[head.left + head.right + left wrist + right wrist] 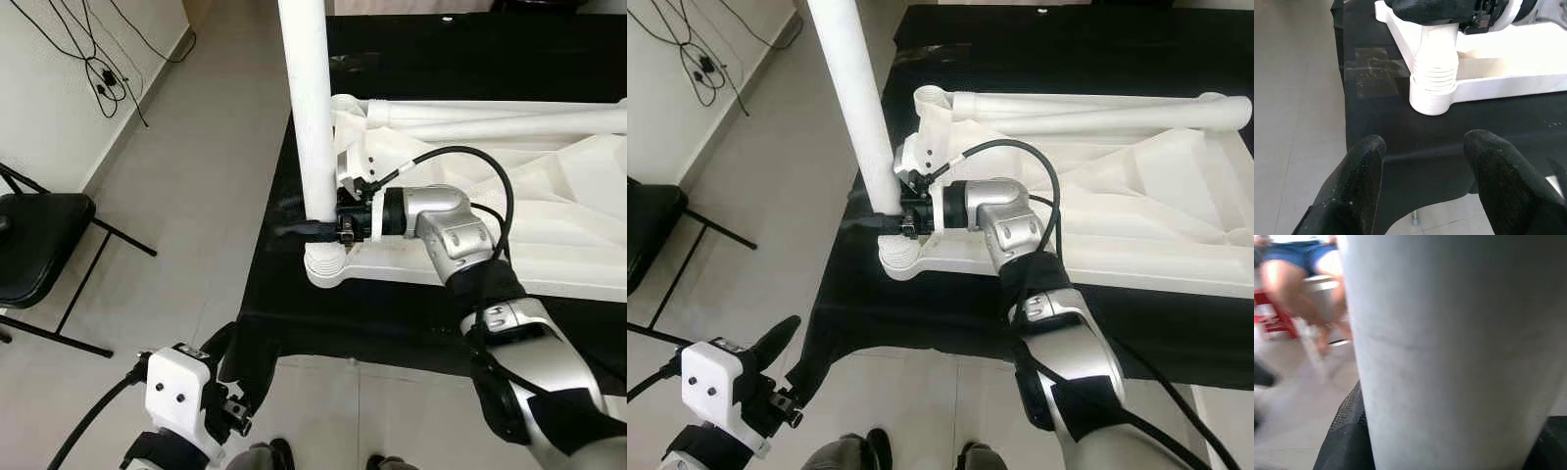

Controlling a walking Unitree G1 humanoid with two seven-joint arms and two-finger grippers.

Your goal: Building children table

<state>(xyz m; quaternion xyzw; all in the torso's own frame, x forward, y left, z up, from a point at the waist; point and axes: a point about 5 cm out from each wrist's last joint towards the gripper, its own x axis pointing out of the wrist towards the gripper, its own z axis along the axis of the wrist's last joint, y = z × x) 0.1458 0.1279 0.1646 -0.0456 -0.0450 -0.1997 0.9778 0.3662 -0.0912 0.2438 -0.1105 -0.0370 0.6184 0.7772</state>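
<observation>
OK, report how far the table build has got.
Done: the white tabletop lies upside down on the black cloth, and one leg stands upright in its corner socket. In hand: the right gripper is clamped on that leg near its base. Left: two more legs lie loose on the tabletop. The left gripper hangs open, idle.

I see pale grey floor tiles (196,147), a white wall (59,108) on the left with black cables (103,73) trailing down it, and a black folding chair (34,250) standing just beside that wall
</observation>
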